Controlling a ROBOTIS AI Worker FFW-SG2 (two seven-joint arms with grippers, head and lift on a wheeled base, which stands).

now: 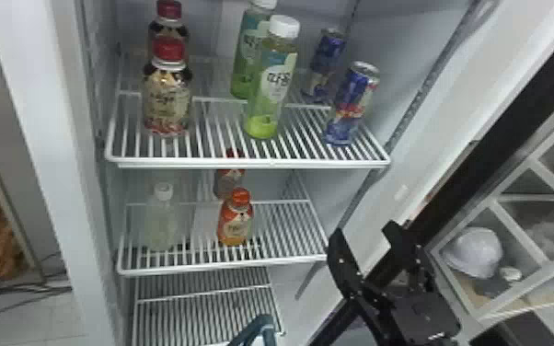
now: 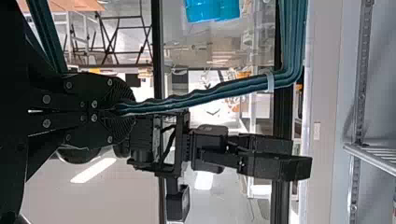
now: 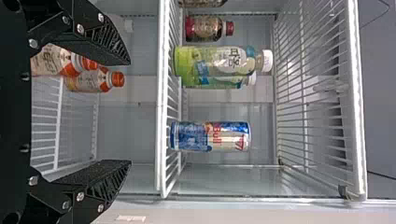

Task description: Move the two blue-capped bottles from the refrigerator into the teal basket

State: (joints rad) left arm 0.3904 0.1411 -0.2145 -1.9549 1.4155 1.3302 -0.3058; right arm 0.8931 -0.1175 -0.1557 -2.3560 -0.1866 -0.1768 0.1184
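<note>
Refrigerator (image 1: 27,92) — wire shelves (image 1: 184,163), pale floor (image 1: 50,317) beside.

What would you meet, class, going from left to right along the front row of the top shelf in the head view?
Red-capped bottle → white-capped green bottle → blue can.

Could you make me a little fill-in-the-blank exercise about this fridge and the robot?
The two green bottles have ____ caps.
The blue cans stand to the ____ of the green bottles.
The orange bottle stands one shelf ____ the cans.
The right gripper is ____, not shut.

Missing words: white; right; below; open.
</note>
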